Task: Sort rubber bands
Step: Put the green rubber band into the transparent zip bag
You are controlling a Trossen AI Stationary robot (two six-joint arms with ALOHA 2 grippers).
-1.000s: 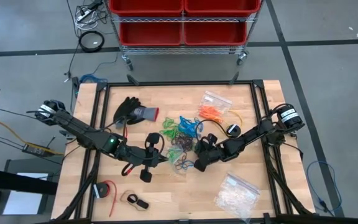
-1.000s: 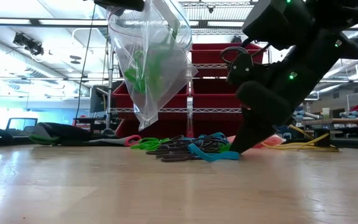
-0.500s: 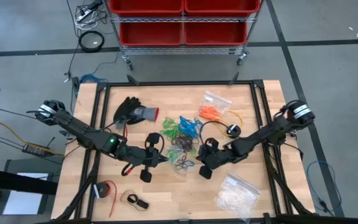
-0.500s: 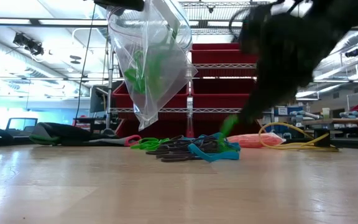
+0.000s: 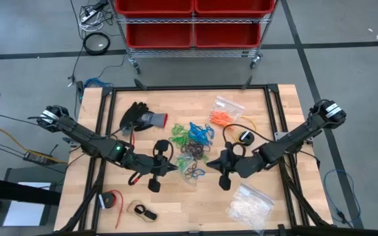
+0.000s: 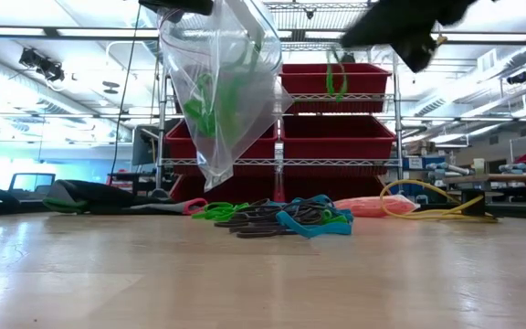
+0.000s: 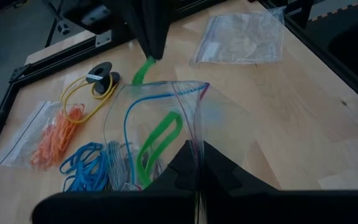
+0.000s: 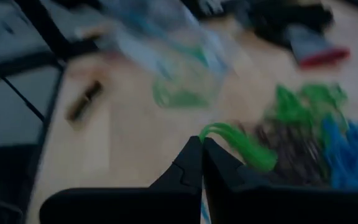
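Observation:
My left gripper (image 5: 171, 168) is shut on a clear zip bag (image 6: 222, 91) with green rubber bands (image 7: 157, 140) inside. It holds the bag well above the table, mouth open. My right gripper (image 5: 216, 166) is shut on one green rubber band (image 6: 336, 73), high above the table. In the left wrist view this band (image 7: 143, 70) hangs just beyond the bag's open mouth. A heap of green, blue and black rubber bands (image 5: 192, 141) lies on the table's middle. Orange bands (image 5: 223, 118) lie by a small clear bag at the far right. My left gripper pinches the bag's top edge (image 7: 197, 163) at one side of the mouth between its two fingers. The bag hangs below the fingers, clear of the table, its mouth held open. My right gripper pinches one end of the green band (image 8: 219, 134) at its fingertips. The band hangs loose, clear of the heap.
A black glove (image 5: 140, 118) lies at the far left. A yellow cable with a black reel (image 5: 245, 136) lies right of the heap. A clear bag of whitish pieces (image 5: 248, 203) lies near right. A red coil (image 5: 112, 200) and a small dark clip (image 5: 143, 211) lie near left.
My right gripper has risen from the heap with one green band and gone a little toward the table's right and near edges. The band has come clear of the heap and hangs from the fingertips. The left gripper and its bag have kept still.

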